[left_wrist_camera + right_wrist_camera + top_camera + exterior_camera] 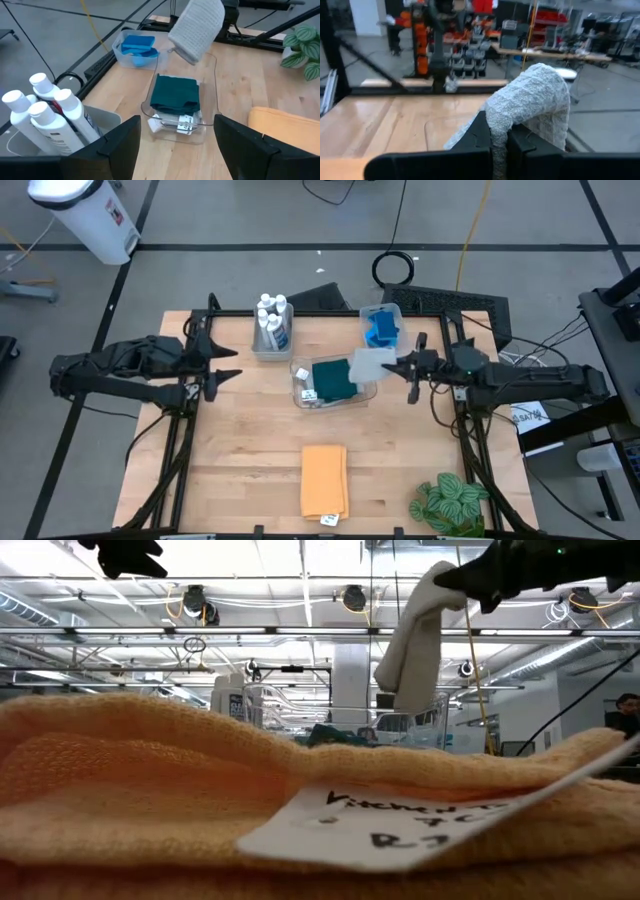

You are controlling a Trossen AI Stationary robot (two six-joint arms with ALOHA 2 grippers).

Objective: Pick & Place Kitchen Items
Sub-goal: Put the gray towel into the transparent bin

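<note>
The left gripper [228,363] hangs over the left edge of the desk [250,450] with its fingers [117,145] spread apart and nothing between them. Just right of it, at the far side, a grey bin [271,340] holds several small white bottles [272,317] standing upright. Near the middle of the desk lies a clear bin [333,384] with a folded dark green cloth [333,378] inside, along with a white tag. On the near side of the desk an orange cloth [324,479] lies flat, a white label at its near edge. Farther right, at the far edge, a smaller clear bin [381,326] contains blue sponges [381,328]. The right gripper [409,367] is raised over the right end of the middle clear bin, its fingers [480,132] clamped on a pale grey cloth [373,362], which hangs down in the air above that bin without touching it. At the near right corner of the desk stands a green leafy plant [449,503].
</note>
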